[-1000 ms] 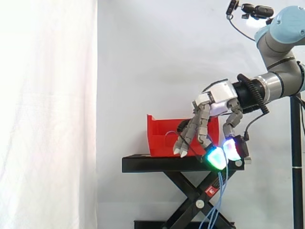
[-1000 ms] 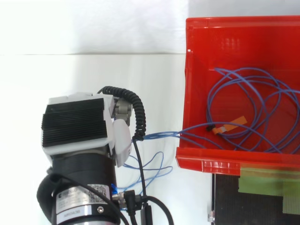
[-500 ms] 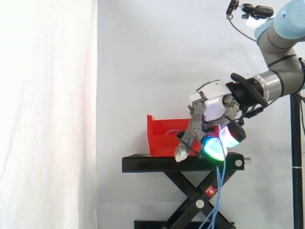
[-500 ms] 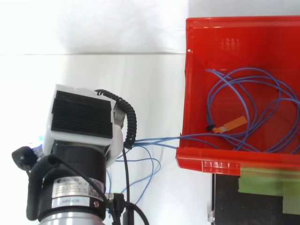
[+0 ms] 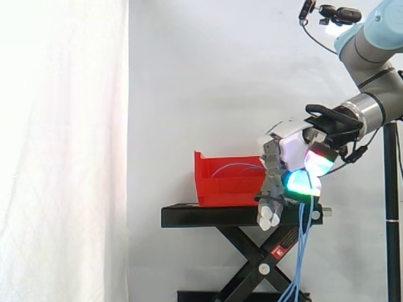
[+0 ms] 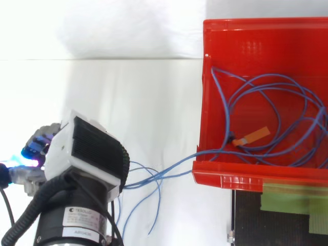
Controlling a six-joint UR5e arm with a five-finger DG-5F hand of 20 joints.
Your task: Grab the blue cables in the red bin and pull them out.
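The red bin [image 5: 227,181] stands on the black stand [image 5: 208,217]. Several loops of blue cable [image 6: 271,115] with an orange tag [image 6: 252,136] lie inside it, and one loop rises above the rim [image 5: 234,167]. Strands run over the bin's near rim [image 6: 205,173] toward the hand [image 6: 64,148]. In the side view the hand [image 5: 291,151] is in front of the bin's right end. Its fingers are curled on the blue cables, with cyan and green pads [image 5: 297,182] glowing. More cable hangs from the hand toward the floor [image 5: 301,251].
The stand is a black scissor lift [image 5: 258,264] before the pale wall. Strips of green tape [image 6: 292,201] lie on the stand's top beside the bin. A dark pole [image 5: 391,220] rises at the right, and a small camera [image 5: 334,14] is mounted above.
The hand has drawn away from the bin and turned, with its fingers about as open as before. More cable has come over the rim, and the loops inside have shifted and lifted.
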